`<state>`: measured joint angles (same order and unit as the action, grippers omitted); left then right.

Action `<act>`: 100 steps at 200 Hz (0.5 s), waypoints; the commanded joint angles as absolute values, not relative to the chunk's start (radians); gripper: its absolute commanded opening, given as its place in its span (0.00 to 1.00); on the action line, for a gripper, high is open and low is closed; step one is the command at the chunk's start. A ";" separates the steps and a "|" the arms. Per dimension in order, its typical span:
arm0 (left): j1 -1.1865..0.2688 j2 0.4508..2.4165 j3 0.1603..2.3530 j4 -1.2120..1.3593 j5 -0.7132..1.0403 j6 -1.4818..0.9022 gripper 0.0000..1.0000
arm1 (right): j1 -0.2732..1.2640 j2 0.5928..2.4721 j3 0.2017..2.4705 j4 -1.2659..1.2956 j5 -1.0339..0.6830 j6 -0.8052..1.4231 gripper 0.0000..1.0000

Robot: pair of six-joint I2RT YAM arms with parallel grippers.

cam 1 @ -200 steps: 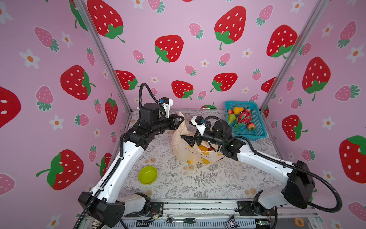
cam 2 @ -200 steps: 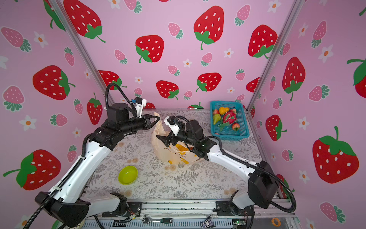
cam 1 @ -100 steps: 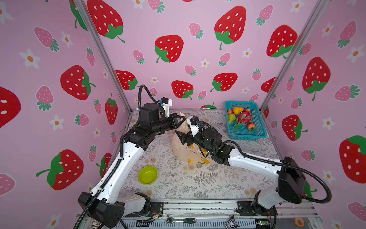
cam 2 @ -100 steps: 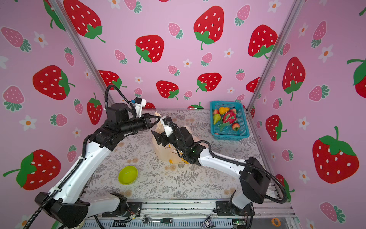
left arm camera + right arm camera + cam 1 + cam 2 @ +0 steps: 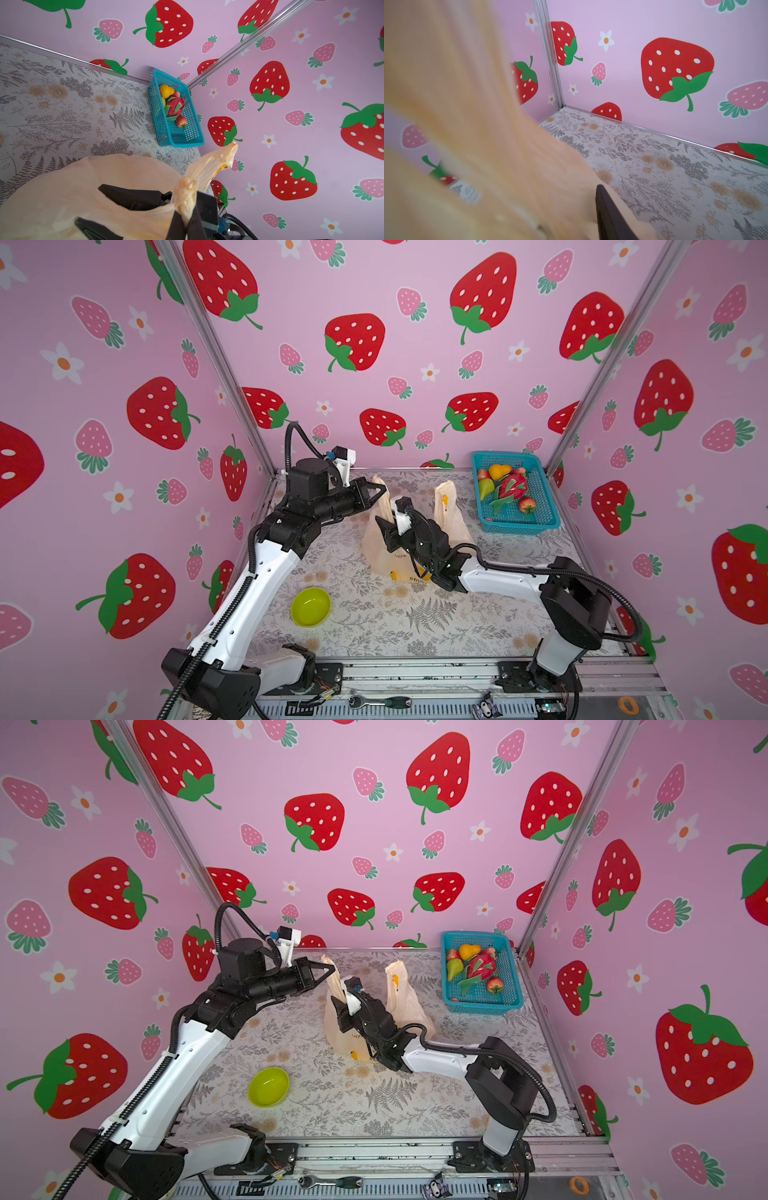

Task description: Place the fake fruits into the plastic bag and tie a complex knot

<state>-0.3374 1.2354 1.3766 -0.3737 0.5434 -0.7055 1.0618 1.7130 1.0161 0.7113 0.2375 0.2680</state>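
Bright, even, diffuse light is filling both top views, w/ only soft, faint shadows falling on the table (image 5: 415,614). The wide-angle lens is stretching the strawberry prints (image 5: 16,464) nr the frame edges. The lime bowl (image 5: 310,607) is showing a mild sheen. In the right wrist view, the plastic bag (image 5: 467,135) is sitting v. close and blurring out of focus, while the bkgd is reading sharp.

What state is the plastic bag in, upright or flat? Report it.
Upright: the left gripper pinches one handle, holding the plastic bag standing; its other handle stands free.

Fruits (image 5: 513,486) in basket (image 5: 519,526) — bag (image 5: 374,543) left, bowl (image 5: 310,607) nearer.
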 commanded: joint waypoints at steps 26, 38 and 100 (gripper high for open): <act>-0.327 1.236 1.386 -0.305 0.594 -0.723 0.00 | 1.051 1.654 1.008 0.732 0.192 0.216 0.45; -0.327 1.239 1.387 -0.309 0.597 -0.720 0.00 | 1.045 1.633 1.009 0.732 0.146 0.184 0.57; -0.328 1.249 1.393 -0.313 0.613 -0.718 0.00 | 0.933 1.598 1.091 0.591 -0.345 -0.070 0.95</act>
